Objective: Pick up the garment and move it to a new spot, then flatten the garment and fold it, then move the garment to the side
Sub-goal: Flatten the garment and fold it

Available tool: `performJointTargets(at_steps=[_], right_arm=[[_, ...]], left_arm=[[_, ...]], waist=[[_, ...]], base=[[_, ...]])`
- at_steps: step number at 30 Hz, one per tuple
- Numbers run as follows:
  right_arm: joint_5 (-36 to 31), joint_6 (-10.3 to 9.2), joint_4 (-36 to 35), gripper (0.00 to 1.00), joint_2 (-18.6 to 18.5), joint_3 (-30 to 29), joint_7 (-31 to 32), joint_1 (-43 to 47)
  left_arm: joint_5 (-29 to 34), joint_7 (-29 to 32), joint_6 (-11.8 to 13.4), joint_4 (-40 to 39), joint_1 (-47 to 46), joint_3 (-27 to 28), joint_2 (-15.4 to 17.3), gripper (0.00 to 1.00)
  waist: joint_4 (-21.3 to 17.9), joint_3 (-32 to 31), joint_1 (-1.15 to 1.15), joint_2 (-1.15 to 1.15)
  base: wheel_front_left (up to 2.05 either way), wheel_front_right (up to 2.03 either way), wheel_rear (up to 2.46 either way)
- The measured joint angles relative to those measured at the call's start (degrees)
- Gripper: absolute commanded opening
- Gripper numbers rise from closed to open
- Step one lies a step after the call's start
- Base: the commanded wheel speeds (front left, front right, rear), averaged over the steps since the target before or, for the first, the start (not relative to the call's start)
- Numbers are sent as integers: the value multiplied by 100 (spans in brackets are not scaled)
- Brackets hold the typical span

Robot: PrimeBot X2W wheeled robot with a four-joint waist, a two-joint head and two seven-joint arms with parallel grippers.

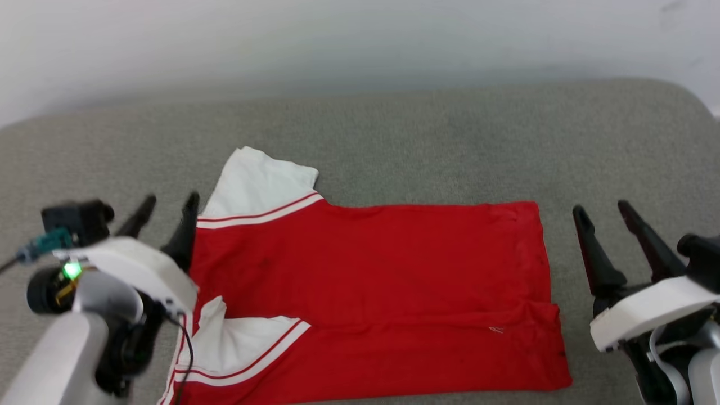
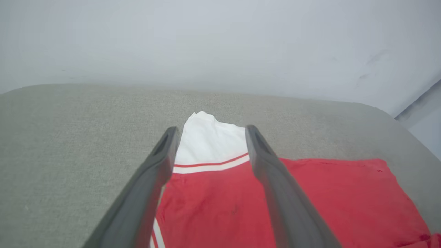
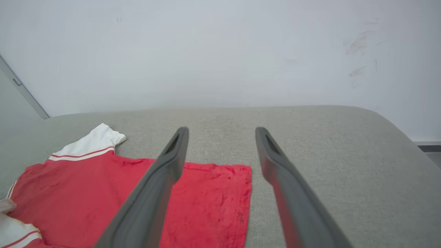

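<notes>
Lying spread on a grey woven upholstered surface (image 1: 394,140), in the head view: one red jersey-style garment with white short sleeves and red-and-white striped trim (image 1: 371,292), set crosswise, sleeve end towards the robot's left and hem towards its right. The near strip appears turned over onto the body, with one sleeve resting on the red cloth, so a first lengthwise fold is probably laid. The left gripper (image 1: 171,198), with two long dark fingers, stands at the shoulder edge with its jaws apart and nothing between them. The right gripper (image 1: 602,207) is just beyond the hem, clear of the cloth, likewise spread and empty. One gripper at each end probably suits taking both short edges together. Left wrist view: the left gripper (image 2: 212,128) frames the far white sleeve (image 2: 210,141), fingers raised above it, and the red body (image 2: 327,193) runs off to that view's right. They are not touching the cloth. Right wrist view: the right gripper (image 3: 222,129) is wide and empty, one finger crossing the hem corner in the picture, the other over bare upholstery (image 3: 344,155). The garment (image 3: 86,193) lies flat below.
</notes>
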Motion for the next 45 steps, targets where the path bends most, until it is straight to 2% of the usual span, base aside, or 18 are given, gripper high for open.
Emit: performJointTargets(at_steps=[7,12,17,21,24,32,33,34,35,40,45], right_arm=[[-215,0,-382,100,261,-21,-188,-498],[-247,0,-467,100,381,62,-248,-771],[-215,0,-424,100,474,124,-326,-926],[-167,0,-342,100,546,204,-423,-990],[-135,0,-269,100,575,257,-497,-1005],[-37,0,-113,100,614,320,-627,-1090],[-25,0,-97,100,615,321,-626,-1096],[-3,0,-87,100,617,321,-626,-1105],[8,0,-73,100,617,323,-625,-1112],[166,1,1,100,611,302,-500,-1143],[599,0,402,100,337,222,160,-1415]], left_arm=[[38,233,-308,600,-1407,41,102,100],[-323,1072,-806,1235,-2408,-12,355,100],[-617,2201,-1091,1859,-3327,-77,731,100],[-802,3119,-1087,2245,-3769,-135,1010,100],[-901,3690,-994,2466,-3907,-178,1190,100],[-1104,4444,-671,2771,-3932,-187,1396,100],[-1126,4455,-632,2778,-3931,-160,1390,97],[-1176,4465,-568,2800,-3930,-122,1371,39],[-1189,4470,-544,2814,-3927,-118,1369,0],[-1273,4251,-494,2908,-3860,-26,1210,0],[-1229,4028,-648,3002,-3882,-119,998,0]], waist=[[-215,720,0,0],[-457,1185,1,0],[-770,1564,1,0],[-1021,1852,1,0],[-1193,2063,1,0],[-1506,2471,0,0],[-1523,2498,0,0],[-1534,2520,0,0],[-1540,2536,0,0],[-1508,2511,0,0],[-1325,2360,0,0]], base=[[0,0,0],[0,0,0],[0,0,0],[0,0,0],[0,0,0],[0,0,0],[0,0,0],[0,0,0],[0,0,0],[0,0,0],[0,0,0]])
